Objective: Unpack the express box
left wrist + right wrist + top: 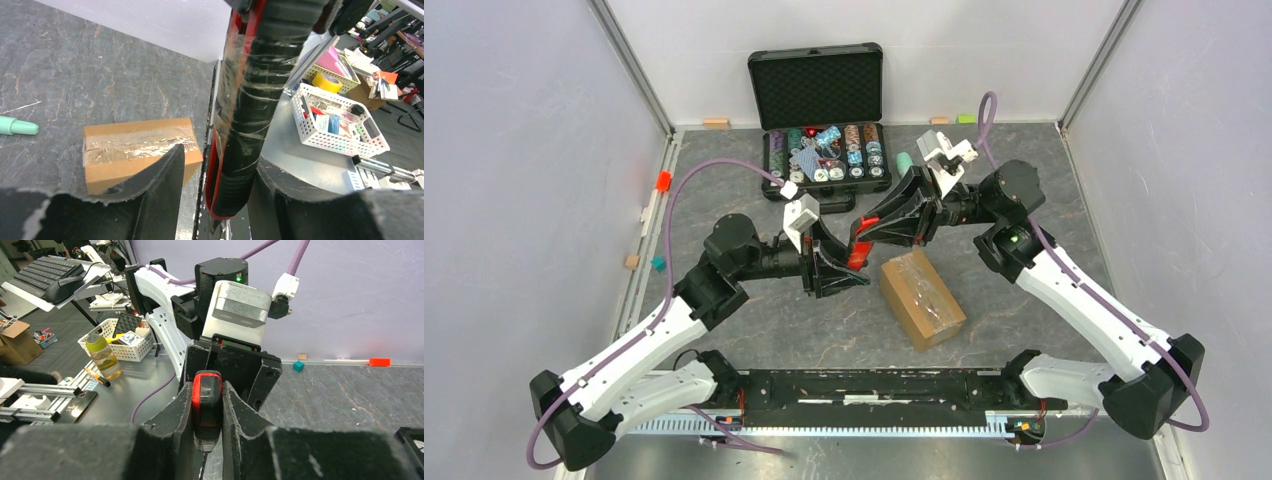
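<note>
Left wrist, express box partly behind left pincer, taped tool cut off

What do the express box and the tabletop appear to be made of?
Express box: matte brown cardboard, its seam covered by clear glossy tape that wrinkles and glints. Tabletop: dark grey, veined like slate, matte; real stone or a printed mat, cannot tell.
</note>
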You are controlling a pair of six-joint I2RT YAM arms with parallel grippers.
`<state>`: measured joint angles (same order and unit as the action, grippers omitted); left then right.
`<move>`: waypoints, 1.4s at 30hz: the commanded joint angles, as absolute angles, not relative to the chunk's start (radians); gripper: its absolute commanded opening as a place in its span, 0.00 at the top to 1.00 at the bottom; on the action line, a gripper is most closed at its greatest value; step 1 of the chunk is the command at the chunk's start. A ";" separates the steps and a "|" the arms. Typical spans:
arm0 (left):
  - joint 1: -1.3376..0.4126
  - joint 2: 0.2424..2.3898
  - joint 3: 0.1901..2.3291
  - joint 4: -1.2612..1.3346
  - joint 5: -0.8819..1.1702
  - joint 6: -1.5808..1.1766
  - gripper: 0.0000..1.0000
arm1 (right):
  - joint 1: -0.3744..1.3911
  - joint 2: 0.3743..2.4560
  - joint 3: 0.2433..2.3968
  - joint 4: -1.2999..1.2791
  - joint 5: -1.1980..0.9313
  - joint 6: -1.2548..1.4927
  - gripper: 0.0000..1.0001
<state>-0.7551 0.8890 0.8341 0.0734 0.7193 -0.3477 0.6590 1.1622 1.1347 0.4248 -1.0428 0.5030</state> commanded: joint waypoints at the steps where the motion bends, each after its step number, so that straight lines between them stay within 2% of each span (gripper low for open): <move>1: -0.765 0.876 0.822 0.208 0.667 -0.414 0.51 | 0.664 1.167 1.146 0.446 -1.033 0.506 1.00; 4: -0.768 0.876 0.815 0.224 0.651 -0.420 0.53 | 0.664 1.173 1.151 0.421 -1.025 0.490 1.00; 6: -0.771 0.877 0.815 0.217 0.628 -0.414 0.58 | 0.664 1.178 1.165 0.374 -1.004 0.462 1.00; 7: -0.772 0.878 0.813 0.216 0.612 -0.409 0.64 | 0.664 1.180 1.170 0.361 -0.988 0.454 1.00; 9: -0.776 0.880 0.812 0.208 0.570 -0.398 0.83 | 0.664 1.185 1.188 0.290 -0.942 0.418 1.00; 10: -0.778 0.880 0.812 0.197 0.524 -0.386 0.95 | 0.664 1.191 1.209 0.238 -0.896 0.393 0.93; 11: -0.782 0.877 0.810 0.183 0.464 -0.373 0.97 | 0.663 1.197 1.231 0.160 -0.828 0.367 0.74; 14: -0.820 0.860 0.804 0.135 0.177 -0.314 0.98 | 0.666 1.197 1.270 0.020 -0.555 0.368 0.35; 15: -0.844 0.859 0.809 0.116 0.044 -0.289 0.98 | 0.671 1.188 1.272 -0.025 -0.464 0.388 0.28; 17: -0.915 0.866 0.813 0.106 -0.181 -0.192 0.98 | 0.691 1.173 1.270 -0.085 -0.286 0.442 0.21; 21: -1.077 0.964 0.853 0.126 -0.586 -0.007 0.98 | 0.756 1.156 1.270 -0.156 0.002 0.519 0.18; 26: -1.184 1.091 0.872 0.284 -0.916 0.208 0.98 | 0.789 1.131 1.221 -0.125 0.132 0.620 0.20; 30: -1.202 1.130 0.872 0.388 -0.956 0.278 0.98 | 0.815 1.122 1.193 -0.124 0.196 0.645 0.20; 42: -1.206 1.190 0.884 0.425 -0.947 0.315 0.98 | 0.850 1.182 1.147 -0.062 0.122 0.735 0.28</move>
